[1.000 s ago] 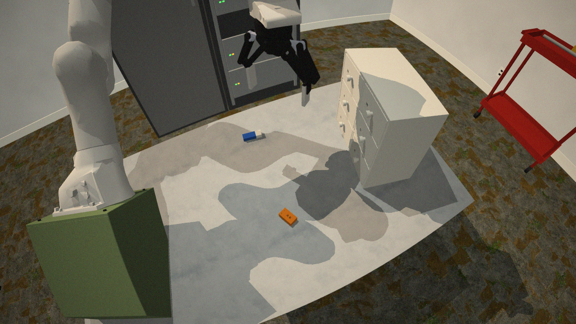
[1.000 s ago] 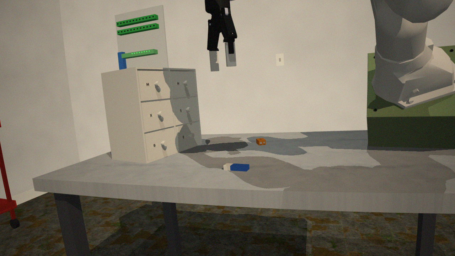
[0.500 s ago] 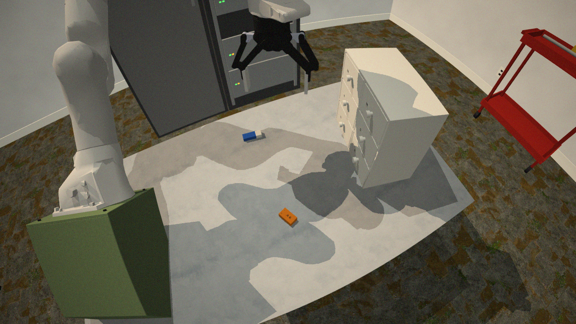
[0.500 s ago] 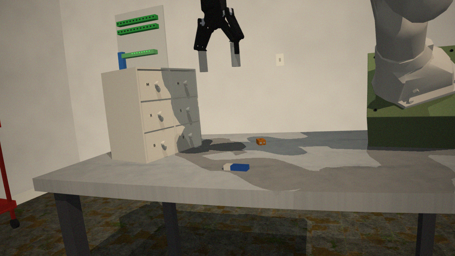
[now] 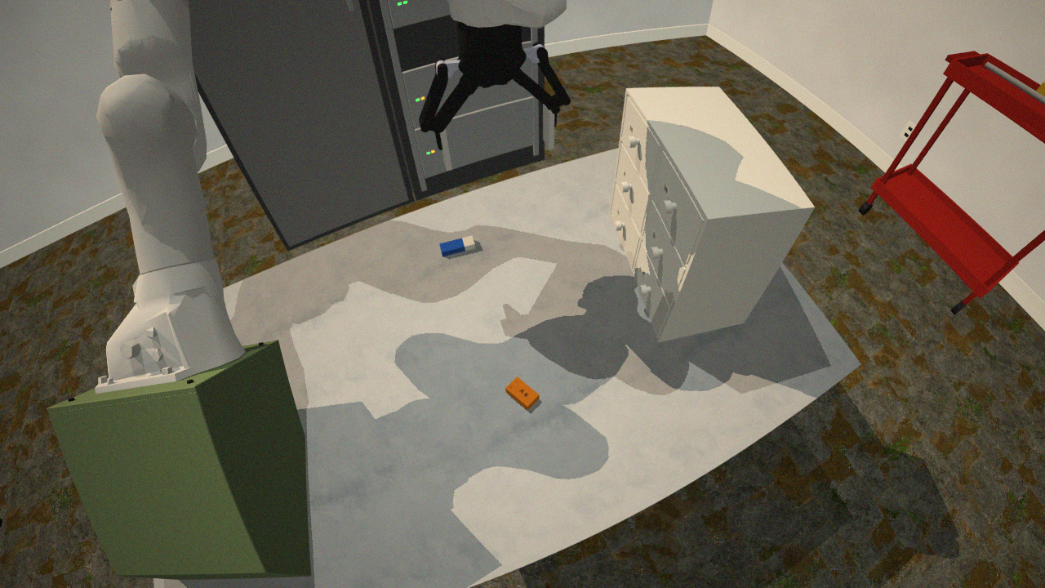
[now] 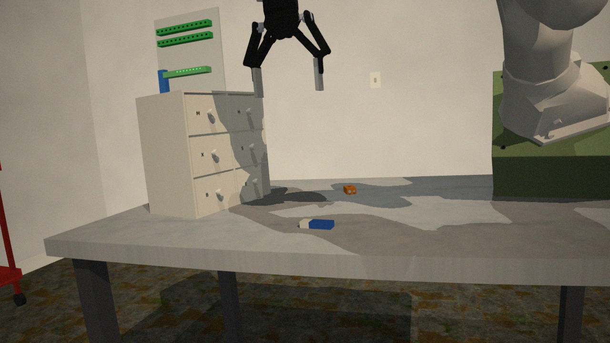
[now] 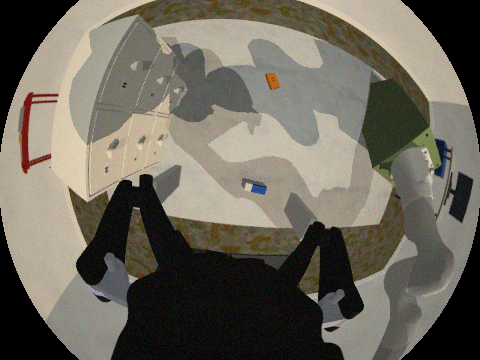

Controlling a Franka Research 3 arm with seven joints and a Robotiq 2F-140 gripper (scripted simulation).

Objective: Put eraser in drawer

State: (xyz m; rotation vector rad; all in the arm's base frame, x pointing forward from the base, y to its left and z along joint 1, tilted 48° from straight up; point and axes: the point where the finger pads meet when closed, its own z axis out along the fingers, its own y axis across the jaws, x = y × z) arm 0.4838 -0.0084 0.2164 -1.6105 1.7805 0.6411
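A grey table holds a small cream chest, an eraser and an orange block. The chest stands near one end, with six drawers in two columns, all pushed in. The drawer marked X is the middle one of the column nearer the exterior camera. The orange block lies well apart from the eraser, farther across the table, beyond the dark shadow on the table in front of the chest. A green pedestal carries the arm at the other end. Off the table stand a dark server cabinet and a red cart.

The eraser lies flat on the table in front of the chest, apart from it. It is a short bar, blue with a white end; in the exterior view its long axis runs left to right, white end toward the chest.

The arm rises from the pedestal and reaches over the table. The gripper hangs high above it, fingers pointing down, spread wide with nothing between them, near the chest's top front edge.
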